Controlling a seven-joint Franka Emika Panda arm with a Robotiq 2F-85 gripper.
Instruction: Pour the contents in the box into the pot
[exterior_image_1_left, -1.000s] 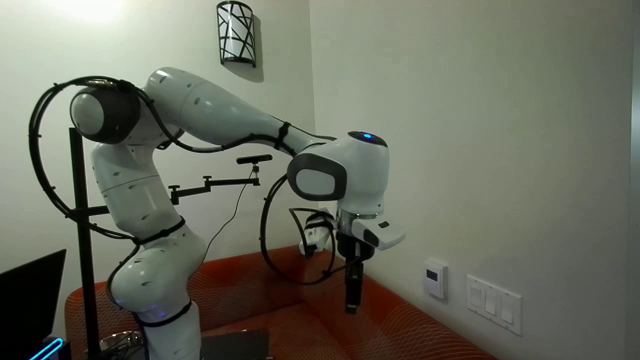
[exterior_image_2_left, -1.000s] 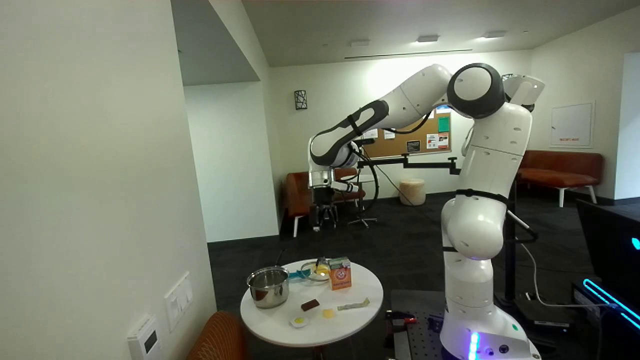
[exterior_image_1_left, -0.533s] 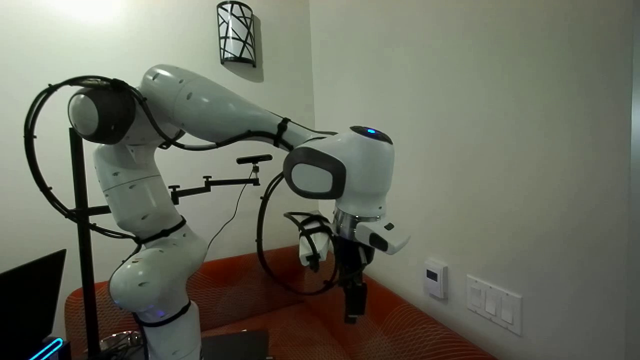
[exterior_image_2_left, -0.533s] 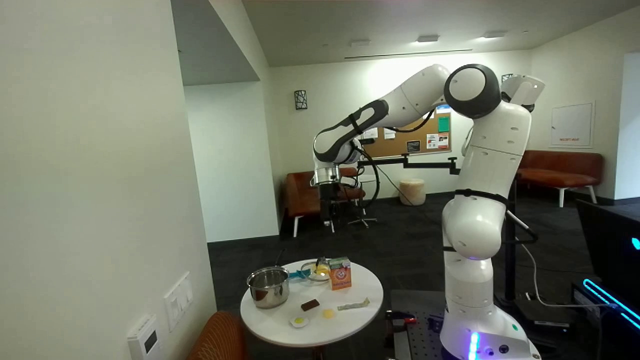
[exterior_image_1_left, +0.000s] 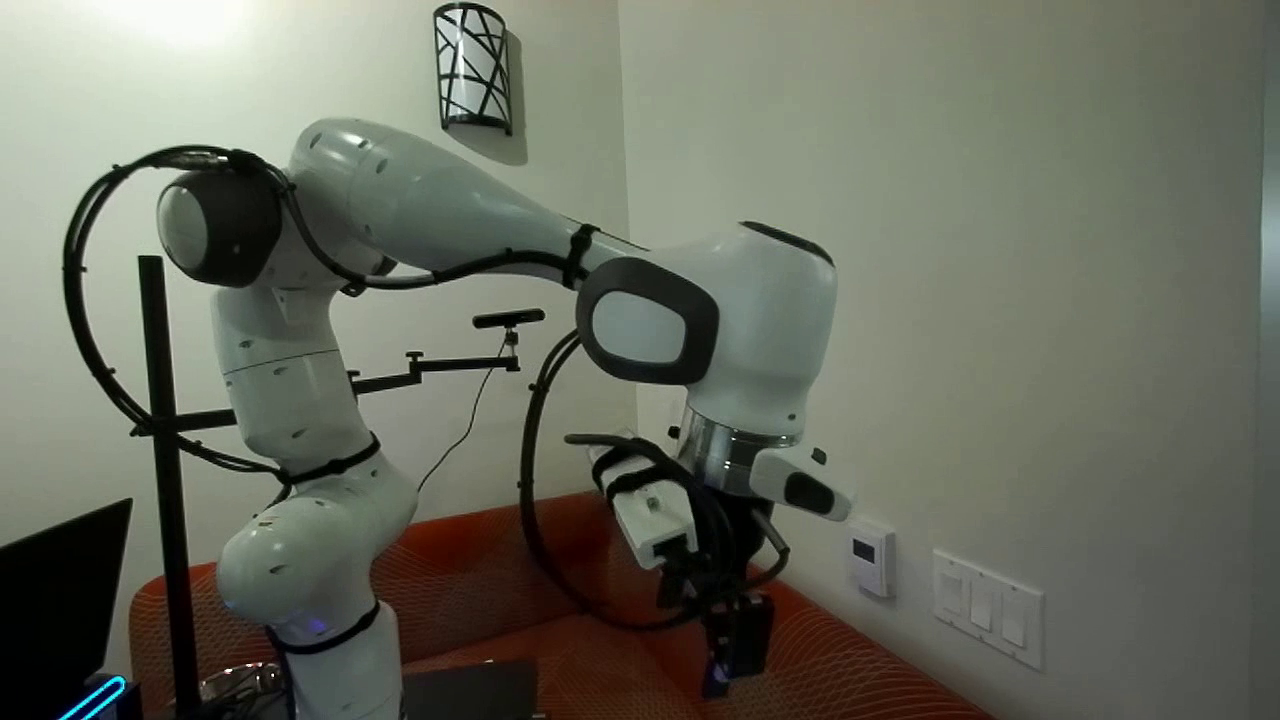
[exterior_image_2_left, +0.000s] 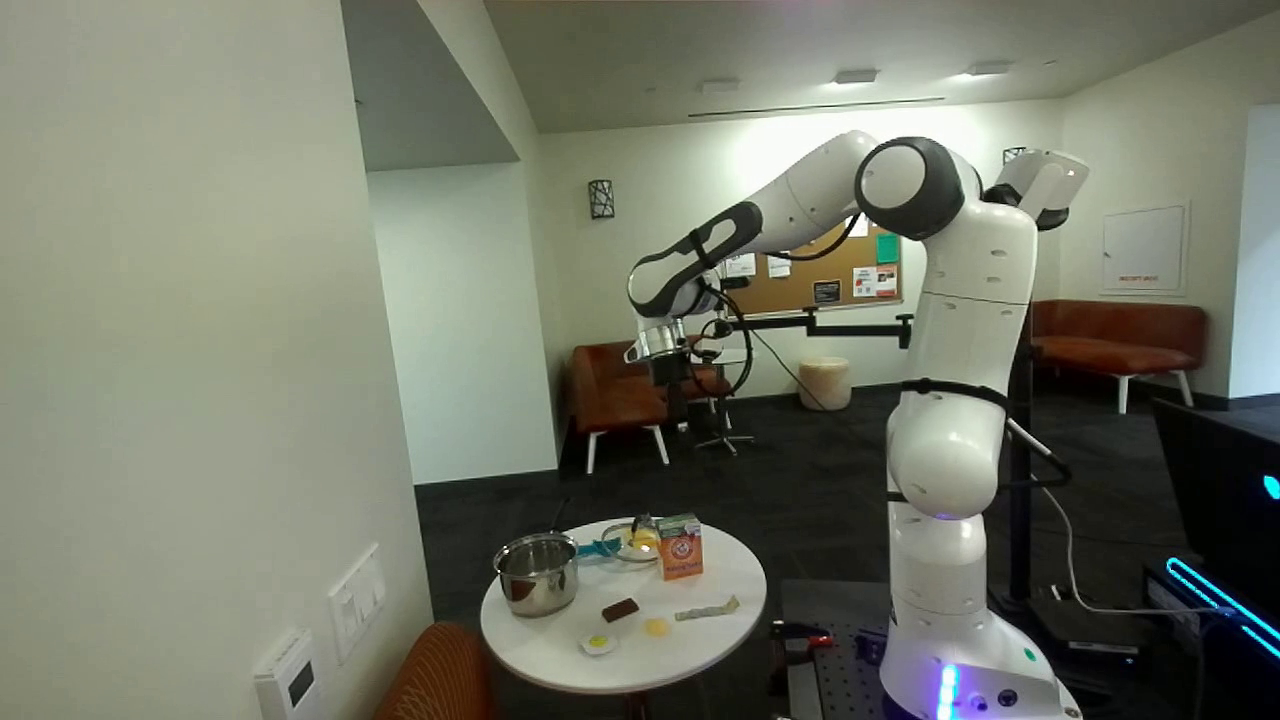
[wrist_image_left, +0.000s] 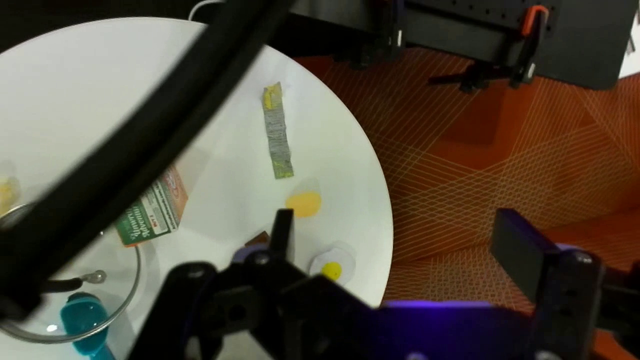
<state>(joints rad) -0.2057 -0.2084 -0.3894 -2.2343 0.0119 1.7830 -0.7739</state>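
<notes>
- Here, in an exterior view, one gripper (exterior_image_1_left: 733, 675) hangs tilted before one sofa (exterior_image_1_left: 590, 640); from this side its opening cannot be told. One lamp (exterior_image_1_left: 473, 68), one thermostat (exterior_image_1_left: 872, 560) and one switch plate (exterior_image_1_left: 988, 610) also show.
- In an exterior view, one table (exterior_image_2_left: 690, 656) bears one pot (exterior_image_2_left: 538, 578), one box (exterior_image_2_left: 681, 550), one lid (exterior_image_2_left: 630, 557), one blue utensil (exterior_image_2_left: 598, 549), one brown bar (exterior_image_2_left: 620, 610), one egg (exterior_image_2_left: 598, 645), one strip (exterior_image_2_left: 707, 609) and at least two yellow pieces (exterior_image_2_left: 656, 627). The box stands upright just beside the lid, well below the gripper.
- In the wrist view, two fingers (wrist_image_left: 517, 252) stand wide apart. The box, partly hidden by one cable (wrist_image_left: 145, 132), lies well to their left.
</notes>
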